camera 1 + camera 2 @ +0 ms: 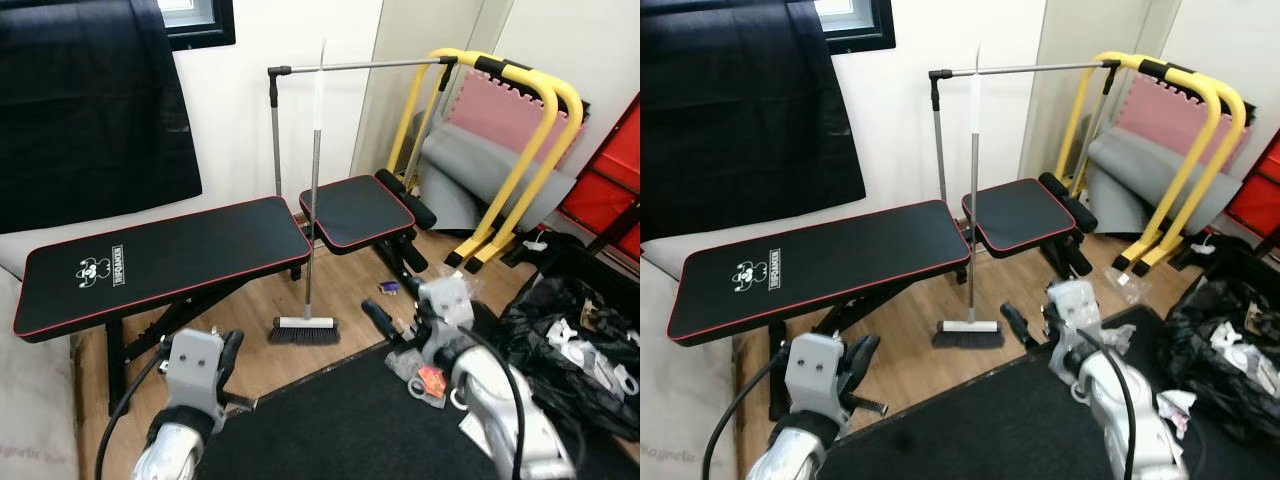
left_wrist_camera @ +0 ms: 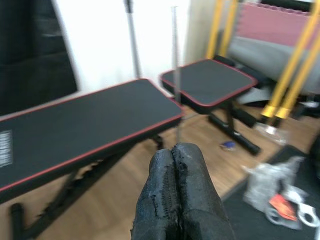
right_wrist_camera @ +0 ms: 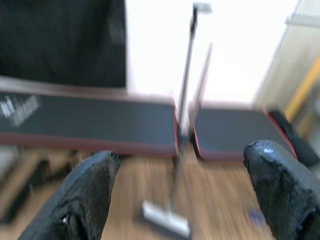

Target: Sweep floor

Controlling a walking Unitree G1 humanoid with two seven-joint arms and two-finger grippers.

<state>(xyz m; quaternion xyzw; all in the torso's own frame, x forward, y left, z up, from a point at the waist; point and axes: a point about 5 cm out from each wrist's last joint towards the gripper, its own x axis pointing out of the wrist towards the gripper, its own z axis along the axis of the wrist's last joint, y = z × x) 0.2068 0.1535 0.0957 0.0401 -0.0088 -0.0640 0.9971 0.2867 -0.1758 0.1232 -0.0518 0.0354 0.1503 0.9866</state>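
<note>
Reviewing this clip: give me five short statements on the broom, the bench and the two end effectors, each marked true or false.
1. The broom stands upright, its head on the wood floor. True.
2. The right end effector is shut on the broom handle. False: its fingers are spread wide and hold nothing.
3. The left end effector has its fingers pressed together. True.
4. The weight bench is yellow. False: black pads with red trim.
5. The broom lies flat on the black mat. False: it stands beyond the mat.

A broom (image 1: 973, 200) stands upright on the wood floor (image 1: 930, 365) against the weight bench (image 1: 830, 262).
</note>
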